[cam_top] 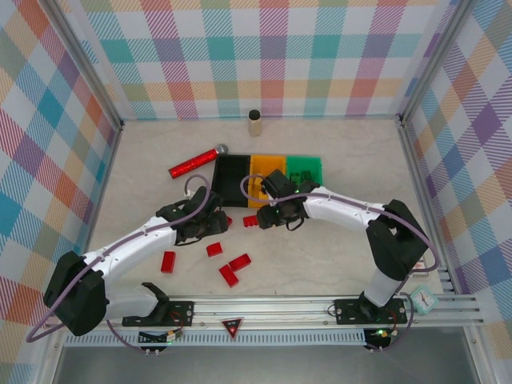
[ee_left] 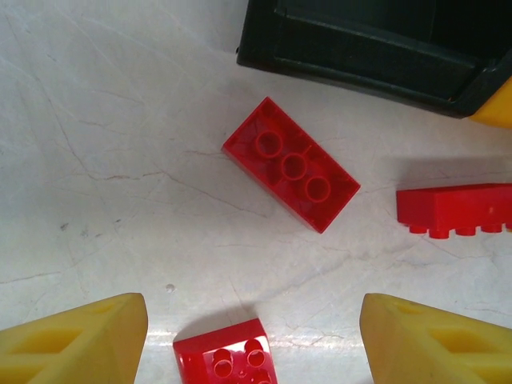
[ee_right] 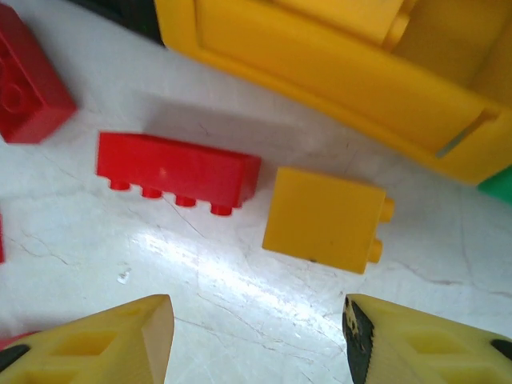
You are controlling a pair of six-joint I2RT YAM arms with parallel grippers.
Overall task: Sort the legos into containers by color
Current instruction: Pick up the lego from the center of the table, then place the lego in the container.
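While both arms hang over the loose bricks short of the bins, the right pincer [ee_right: 256,348] stands with jaws apart and nothing between its yellow fingers [ee_right: 96,344]. The yellow brick [ee_right: 324,220] lies on the surface [ee_right: 240,280] at about 1 o'clock from that pincer in the right wrist view, near it but apart. It is tipped on its side, studs pointing to 3 o'clock. The face in view is nearly square, so no clear long axis can be read. The orange bin [ee_right: 344,72] sits just beyond at 12 to 1 o'clock; brick and bin wall look close, not touching. A side-lying red brick [ee_right: 178,170] rests just beside the yellow one at its 9 o'clock, long axis roughly 9 to 3.

The left pincer [ee_left: 252,344] is likewise spread wide and grips nothing. A small red brick [ee_left: 226,356] lies between its fingertips with a gap on each side. An upturned red brick [ee_left: 292,166] lies at 12 o'clock, long axis 10 to 4, with the black bin [ee_left: 376,48] beyond it.

Top view: black, orange and green bin [cam_top: 304,170] stand in a row from 9 to 3. Further red bricks [cam_top: 229,275] lie scattered at 6 o'clock of the bins.

Judgement: the right arm is nearer the yellow brick. A short advance toward 1 o'clock should bracket it, though one finger would then land on the studs. Risk: nudging the red neighbour.
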